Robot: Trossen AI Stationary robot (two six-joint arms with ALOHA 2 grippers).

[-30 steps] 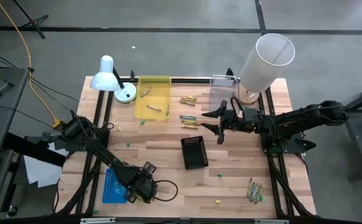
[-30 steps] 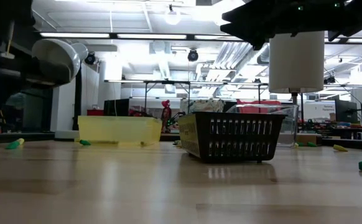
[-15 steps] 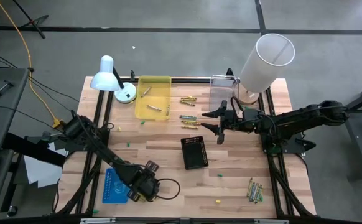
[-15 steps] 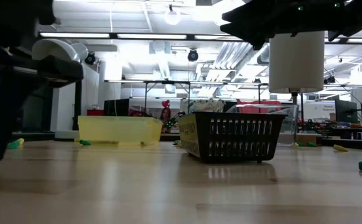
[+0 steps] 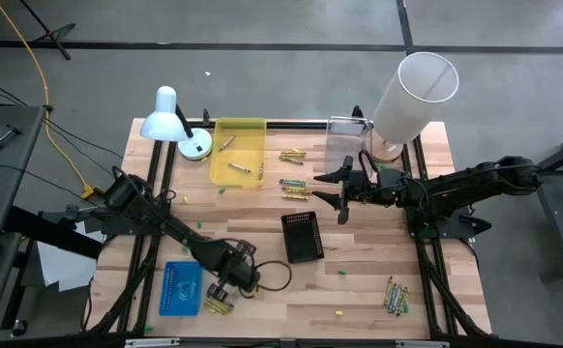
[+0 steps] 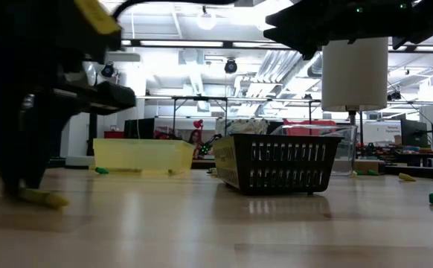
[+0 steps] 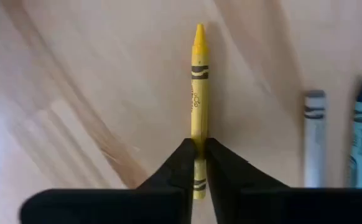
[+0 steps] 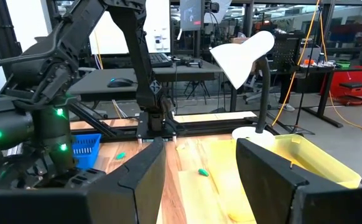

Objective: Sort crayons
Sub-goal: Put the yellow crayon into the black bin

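Observation:
My left gripper points down near the table's front edge, just right of the blue basket, and is shut on a yellow crayon. A grey crayon and a blue one lie beside it on the wood. More crayons lie in loose groups mid-table, farther back and at the front right. Three lie in the yellow tray. My right gripper hovers open above the table's middle, level, touching nothing. My left gripper pinches the yellow crayon between its two fingers near its blunt end. The fingers come from above and lie across the crayon. In the low view the crayon lies flat on the table under the fingers.
A black basket stands mid-table, with a clear container behind it. A white lamp is at the back left and a white cylinder at the back right. Bare wood lies between the baskets and along the front.
My left gripper has swung toward the table's right edge, away from the blue basket's rim, uncovering a small cluster of crayons beside the basket. In the low view it has come farther into the picture and now stands over a yellow crayon.

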